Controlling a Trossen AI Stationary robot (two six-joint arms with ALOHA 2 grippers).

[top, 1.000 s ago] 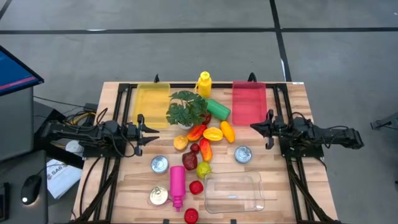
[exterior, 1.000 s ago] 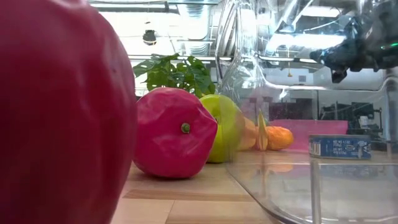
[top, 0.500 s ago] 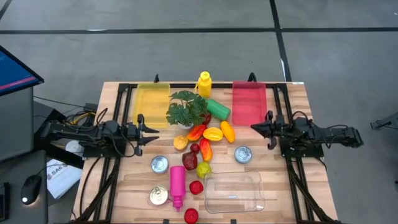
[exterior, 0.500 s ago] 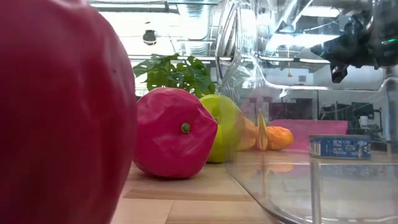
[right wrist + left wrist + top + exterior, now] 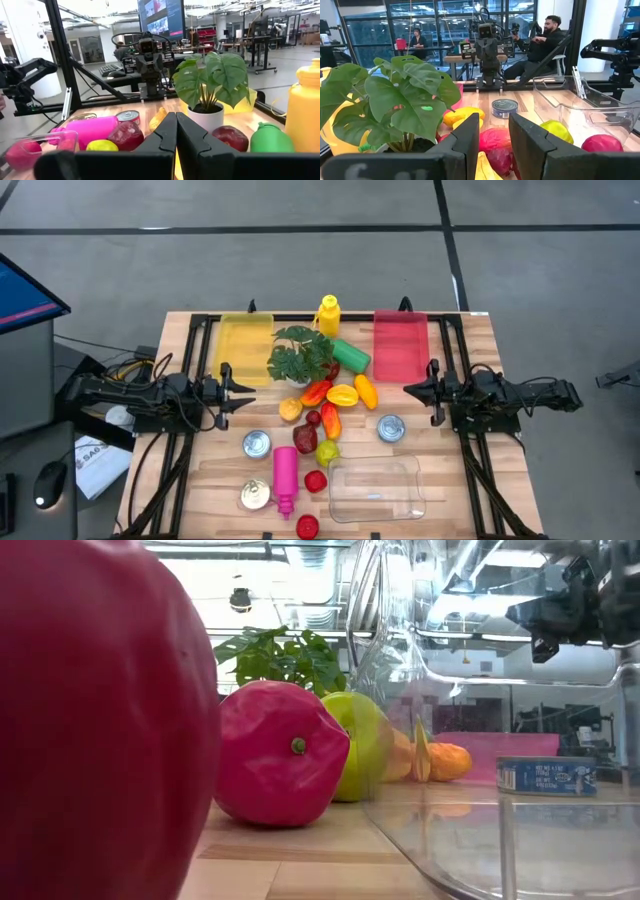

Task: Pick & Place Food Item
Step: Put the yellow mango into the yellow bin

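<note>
Right gripper (image 5: 412, 387): fingers pressed together, empty, hovering above the table's right edge just below the red tray (image 5: 400, 343). Left gripper (image 5: 243, 387): fingers slightly apart, pinching nothing, at the left edge below the yellow tray (image 5: 243, 340). Between the 2: food pile (image 5: 330, 405) beside the potted plant (image 5: 299, 354). Nearer front: clear container (image 5: 376, 488), 3 cans, pink bottle (image 5: 285, 476).
</note>
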